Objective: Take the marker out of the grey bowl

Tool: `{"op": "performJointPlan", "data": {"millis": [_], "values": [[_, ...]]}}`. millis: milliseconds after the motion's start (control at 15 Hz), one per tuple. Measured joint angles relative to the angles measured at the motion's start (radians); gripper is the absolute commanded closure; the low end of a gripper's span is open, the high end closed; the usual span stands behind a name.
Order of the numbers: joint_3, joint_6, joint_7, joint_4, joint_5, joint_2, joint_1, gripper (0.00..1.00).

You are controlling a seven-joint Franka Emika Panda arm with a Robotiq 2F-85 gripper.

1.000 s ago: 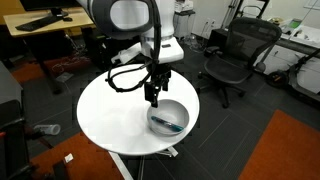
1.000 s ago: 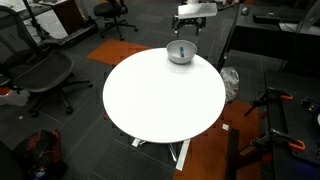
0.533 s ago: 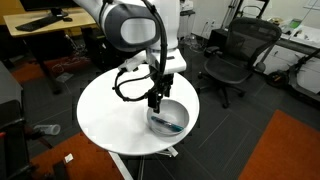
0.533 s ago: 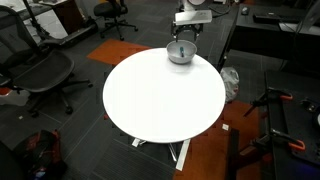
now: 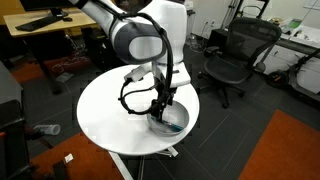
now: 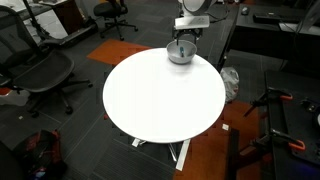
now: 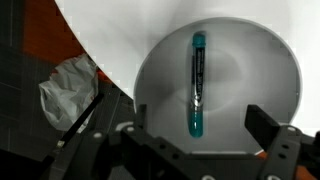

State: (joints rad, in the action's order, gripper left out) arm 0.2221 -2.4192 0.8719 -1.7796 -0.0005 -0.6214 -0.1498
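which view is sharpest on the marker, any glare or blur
Wrist view: the marker is crisp in the grey bowl, with a soft sheen on the bowl's floor, and the gripper looks dark and soft near the lens. In an exterior view, the bowl is small and the marker barely resolved.

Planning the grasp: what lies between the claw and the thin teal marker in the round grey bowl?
Nothing: the wrist view shows only bare grey bowl between open claw and teal marker.
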Motion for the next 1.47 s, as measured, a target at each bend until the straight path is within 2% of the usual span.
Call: {"op": "performJointPlan", "data": {"millis": [1467], "values": [[0.0,-0.001,-0.024,0.142,0.073,-0.179,-0.026,0.0]]}}
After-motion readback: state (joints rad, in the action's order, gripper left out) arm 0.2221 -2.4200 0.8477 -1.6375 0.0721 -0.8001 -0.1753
